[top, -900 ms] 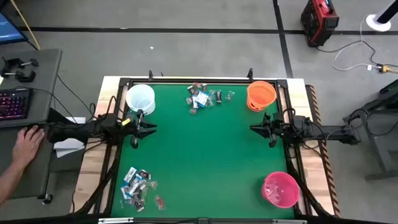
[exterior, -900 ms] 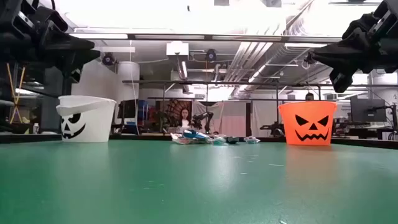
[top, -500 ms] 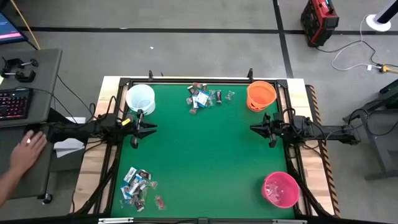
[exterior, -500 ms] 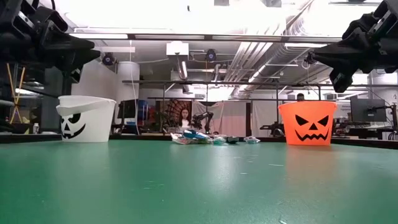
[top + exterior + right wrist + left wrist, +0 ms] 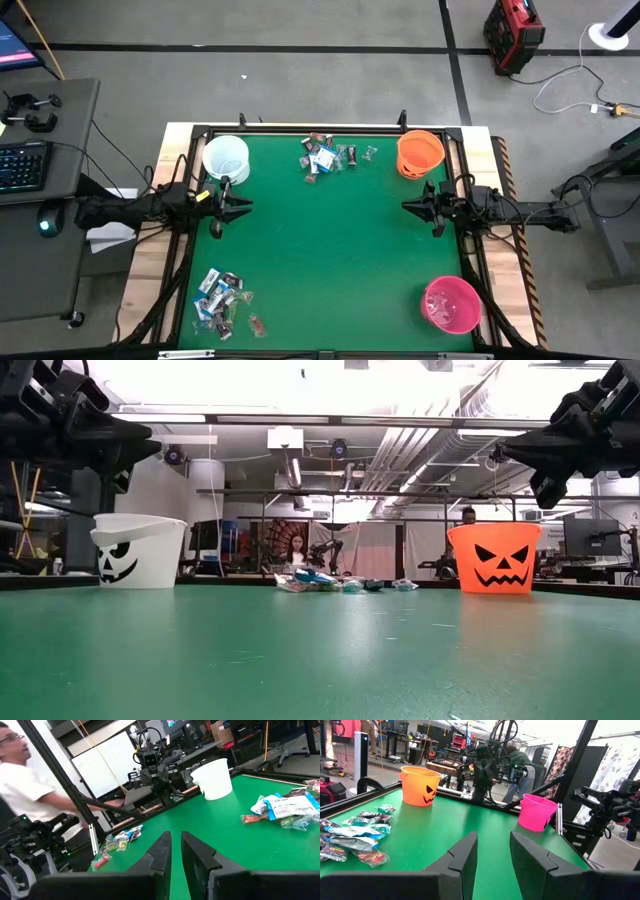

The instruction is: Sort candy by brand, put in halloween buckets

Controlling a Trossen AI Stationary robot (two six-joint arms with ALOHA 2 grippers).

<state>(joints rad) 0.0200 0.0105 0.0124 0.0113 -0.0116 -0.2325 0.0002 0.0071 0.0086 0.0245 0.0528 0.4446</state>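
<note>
Green table (image 5: pixel 330 250) holds unsorted candy (image 5: pixel 330 155); left gripper (image 5: pixel 228 207) parted, right gripper (image 5: pixel 428 208) nearly closed, both empty, apparently waiting.

**Right wrist view over the green table**

The right gripper (image 5: pixel 176 851) hangs above the green table (image 5: pixel 225 830), fingers nearly together and empty. Ahead stand the white bucket (image 5: pixel 215 779) and the other arm (image 5: pixel 155 767) — candy (image 5: pixel 282 810) lies nearby. A person (image 5: pixel 30 790) stands beyond.

candy (image 5: pixel 330 155) between two buckets (image 5: pixel 226 158)
</note>
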